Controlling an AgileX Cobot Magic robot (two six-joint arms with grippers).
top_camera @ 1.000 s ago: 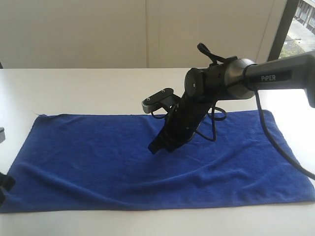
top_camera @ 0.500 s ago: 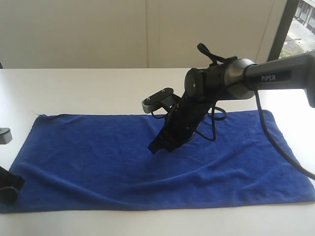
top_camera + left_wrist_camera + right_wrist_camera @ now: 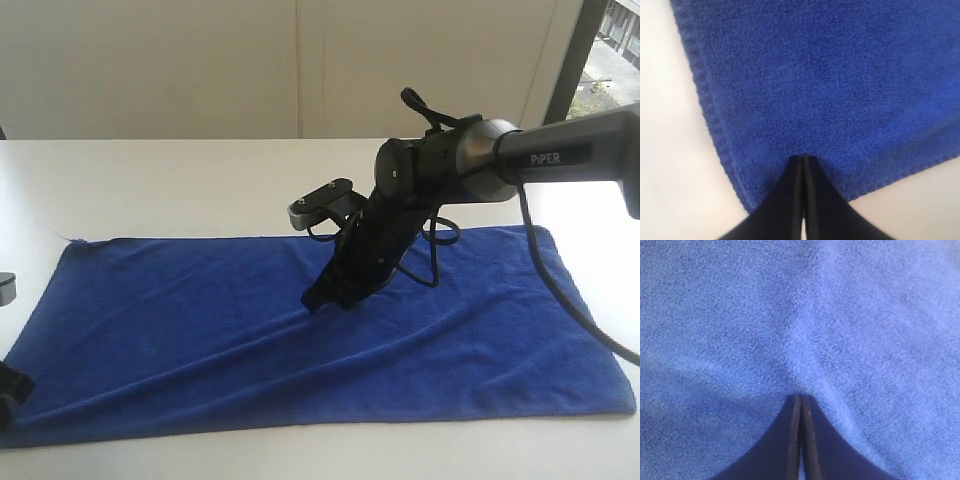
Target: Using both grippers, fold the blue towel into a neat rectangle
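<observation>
The blue towel [image 3: 200,330] lies spread out as one layer on the white table [image 3: 180,185], long side running left to right. My right gripper [image 3: 318,300] is shut, its tips pressed down on the towel's middle; the right wrist view shows the closed tips [image 3: 801,396] against towel [image 3: 790,315] all round. My left gripper [image 3: 8,388] shows only as a dark piece at the picture's left edge. In the left wrist view its jaws [image 3: 803,157] are shut, tips resting on the towel [image 3: 815,75] just inside its near left corner. Nothing shows between either pair of jaws.
The right arm's grey link [image 3: 560,150] reaches in from the right, and its black cable [image 3: 560,290] hangs over the towel's right part. A pale wall stands behind the table, with a window [image 3: 615,50] at the far right.
The towel's left end has slid left and toward the table's front, and the wrinkles along its near edge have flattened. The left gripper shifted at the left edge. The right arm has not moved.
</observation>
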